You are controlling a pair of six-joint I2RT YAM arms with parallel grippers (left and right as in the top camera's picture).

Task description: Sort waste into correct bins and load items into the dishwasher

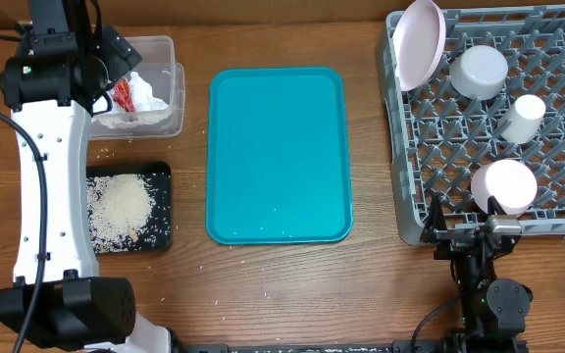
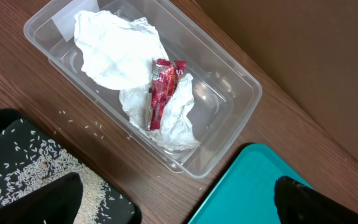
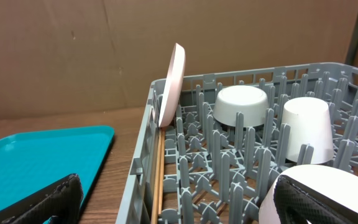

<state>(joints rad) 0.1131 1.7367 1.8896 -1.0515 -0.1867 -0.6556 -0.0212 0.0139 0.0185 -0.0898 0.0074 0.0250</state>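
Both claws are open wide and hold nothing. Left claw (image 2: pixel 179 202) hangs over the bench (image 1: pixel 282 294), above the near corner of the clear tub (image 2: pixel 229 74). Right claw (image 3: pixel 179 202) hangs just above the near edge of the rack (image 3: pixel 143 143), with one finger on the teal tray's side and the other over the small dish (image 3: pixel 316 180).

Inside the clear tub lie crumpled paper napkins (image 2: pixel 114 53). A red wrapper (image 2: pixel 161 90) lies on top of them, in the middle. The tub sits at the far left of the bench.

Just in front of the tub is the black tray. It has a heap of white rice (image 1: pixel 119 206) in it. Some loose grains (image 2: pixel 86 124) lie on the bench between the tub and the black tray, and a few more lie near the tray's front.

In the middle of the bench is the teal tray, well apart from the rack.

On the right side sits the rack. A big plate (image 1: pixel 418 44) stands on its edge in the far left corner, leaning a little on the rack wall. Next to it a bowl (image 1: pixel 479 71) sits upside down. A cup (image 1: pixel 524 116) sits upside down too, a bit nearer and to the right. Closest to the right claw is the small dish; I cannot tell which way up it is. Thin chopsticks (image 3: pixel 157 180) lie along the rack's left wall, on the inside.
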